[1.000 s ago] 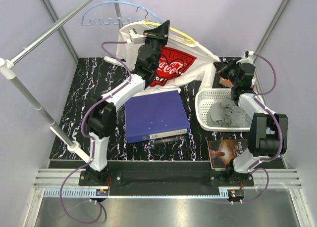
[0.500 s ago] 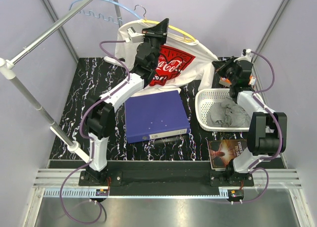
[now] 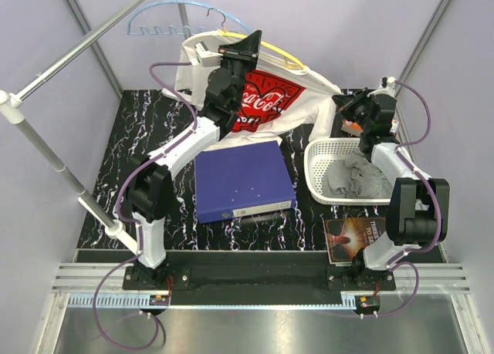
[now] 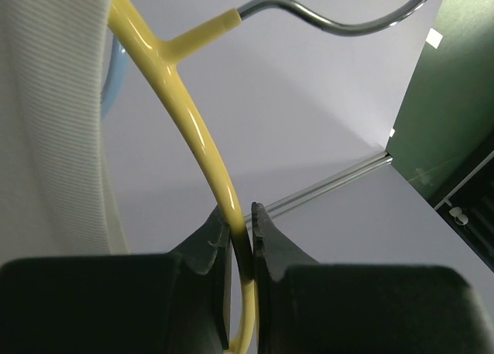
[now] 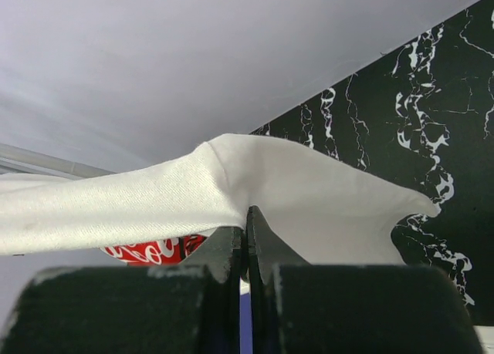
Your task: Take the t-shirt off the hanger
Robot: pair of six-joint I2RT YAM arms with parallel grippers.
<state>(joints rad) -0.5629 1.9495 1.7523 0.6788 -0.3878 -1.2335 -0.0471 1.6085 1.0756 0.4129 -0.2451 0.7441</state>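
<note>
A white t-shirt (image 3: 309,92) with a red print hangs on a yellow hanger (image 3: 287,56) held up above the back of the table. My left gripper (image 3: 251,44) is shut on the hanger's yellow bar (image 4: 202,150), just below its metal hook (image 4: 347,22); white shirt fabric (image 4: 54,123) shows at the left of that view. My right gripper (image 3: 345,113) is shut on the shirt's right sleeve edge (image 5: 231,184), pulling the cloth (image 5: 108,203) taut to the right.
A light blue hanger (image 3: 166,15) hangs on the metal rail (image 3: 93,34) at the back left. A blue binder (image 3: 241,180) lies mid-table. A white basket (image 3: 320,165) holds grey cloth (image 3: 353,177). A dark book (image 3: 355,234) lies at front right.
My left gripper has shifted the yellow hanger and shirt slightly left and up. The blue hanger swung on the rail. My right gripper has stayed put on the sleeve.
</note>
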